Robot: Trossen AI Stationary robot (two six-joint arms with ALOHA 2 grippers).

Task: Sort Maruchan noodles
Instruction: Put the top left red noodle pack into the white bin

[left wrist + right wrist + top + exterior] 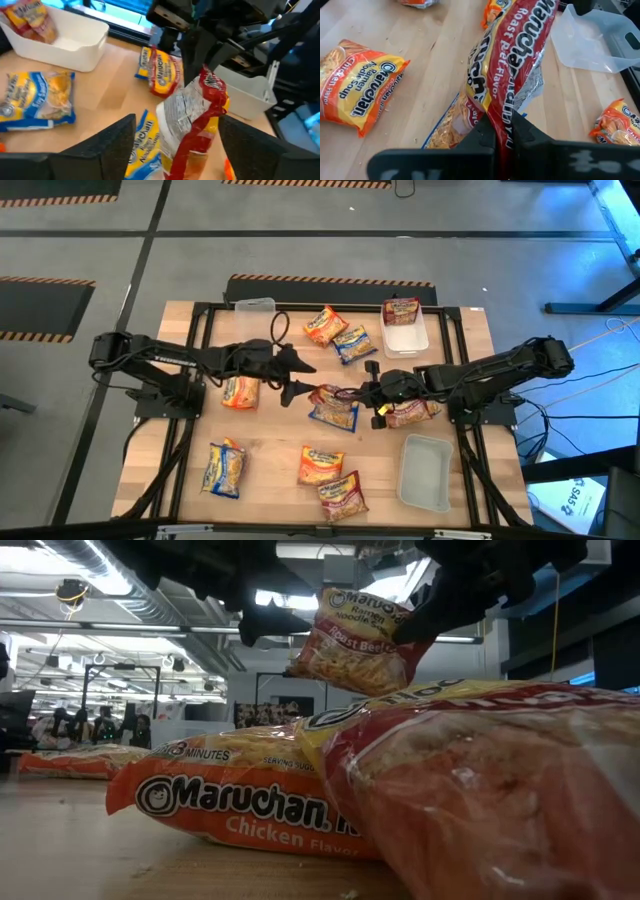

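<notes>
Near the table's centre, the right gripper (372,394) is pinching a red Roast Beef Flavor Maruchan packet (512,65) by one edge, its two fingers pressed together on the plastic, and the low view shows this packet hanging in the air above the table. The left gripper (300,374) is sitting just at the packet's nine o'clock side with its fingers (117,137) spread wide on either side of the packet, not clamping it. A blue-and-yellow packet (335,414) is lying on the wood directly under the held one.

Other packets are lying scattered: an orange chicken packet (240,391) under the left arm, a blue-and-yellow one (224,468) at the table's seven o'clock, an orange (319,465) and a red one (343,494) at six o'clock, and an orange (324,325) and a blue (354,343) pair at twelve o'clock. A white tub (406,338) at one o'clock is holding a red packet (401,310). A clear tub (424,471) is sitting at five o'clock, close to a red packet under the right arm.
</notes>
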